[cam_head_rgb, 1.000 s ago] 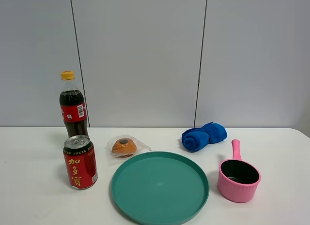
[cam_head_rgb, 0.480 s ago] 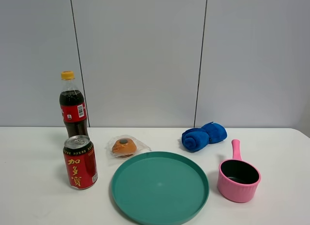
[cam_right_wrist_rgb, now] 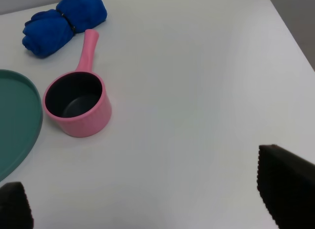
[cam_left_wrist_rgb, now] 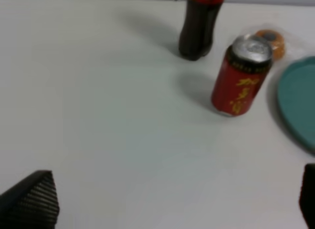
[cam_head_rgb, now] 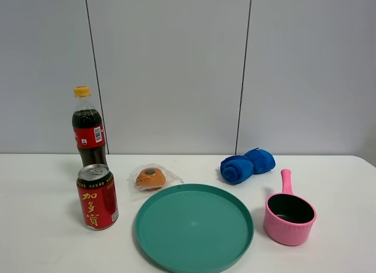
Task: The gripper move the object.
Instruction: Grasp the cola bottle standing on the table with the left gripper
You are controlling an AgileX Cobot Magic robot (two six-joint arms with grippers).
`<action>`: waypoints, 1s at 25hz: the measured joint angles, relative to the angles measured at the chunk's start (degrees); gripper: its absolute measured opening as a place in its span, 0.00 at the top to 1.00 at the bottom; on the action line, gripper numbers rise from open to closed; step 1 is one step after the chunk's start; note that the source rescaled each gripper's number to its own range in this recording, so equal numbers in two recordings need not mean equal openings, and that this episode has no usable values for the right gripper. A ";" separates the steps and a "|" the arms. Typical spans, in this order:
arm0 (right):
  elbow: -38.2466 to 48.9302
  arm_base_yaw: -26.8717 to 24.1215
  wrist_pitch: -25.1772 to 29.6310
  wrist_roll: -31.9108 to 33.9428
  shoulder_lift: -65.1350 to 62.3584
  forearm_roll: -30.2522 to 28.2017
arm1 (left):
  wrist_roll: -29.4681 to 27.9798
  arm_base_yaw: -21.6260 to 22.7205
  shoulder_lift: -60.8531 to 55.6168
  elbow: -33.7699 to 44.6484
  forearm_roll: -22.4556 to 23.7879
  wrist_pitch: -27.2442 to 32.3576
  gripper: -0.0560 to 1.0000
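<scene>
We locate the bottle [cam_head_rgb: 88, 127] at the far left of the white surface [cam_head_rgb: 329, 179]. It stands upright close to the grey wall panels, with its yellow cap on and its red label facing the camera. In the left wrist view only its dark lower part [cam_left_wrist_rgb: 198, 29] shows. The red can [cam_head_rgb: 97, 196] stands upright just nearer than the bottle and slightly to its right. The left wrist view shows a narrow gap between the two, so they do not touch. The left fingers [cam_left_wrist_rgb: 32, 202] appear as two dark tips at opposite edges of the left wrist view. They are spread wide and released, grasp nothing, and are well apart from the bottle and the can [cam_left_wrist_rgb: 241, 81]. The right fingers [cam_right_wrist_rgb: 285, 189] are likewise spread and released, over a bare part of the surface at the right. The teal plate [cam_head_rgb: 194, 226] lies flat at the near centre. A bun in a clear wrapper [cam_head_rgb: 150, 178] lies just beyond the plate's far left rim, to the right of the can. A rolled blue cloth [cam_head_rgb: 247, 164] lies on the far side, right of centre. The pink pot [cam_head_rgb: 289, 217] sits to the right of the plate, with its dark interior facing up and its handle pointing away towards the cloth. In the right wrist view the pot [cam_right_wrist_rgb: 78, 108] stands just beside the plate rim [cam_right_wrist_rgb: 19, 125] without touching it.
</scene>
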 joint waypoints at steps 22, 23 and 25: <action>0.00 0.00 0.00 0.00 0.00 0.00 | 12.53 0.00 49.52 -24.02 -6.28 -17.08 0.00; 0.00 0.00 0.00 0.00 0.00 0.00 | 12.91 0.00 51.89 -24.02 -6.28 -17.47 0.00; 0.00 0.00 0.00 0.00 0.00 0.00 | 13.85 0.00 57.06 -24.02 -6.38 -18.90 0.00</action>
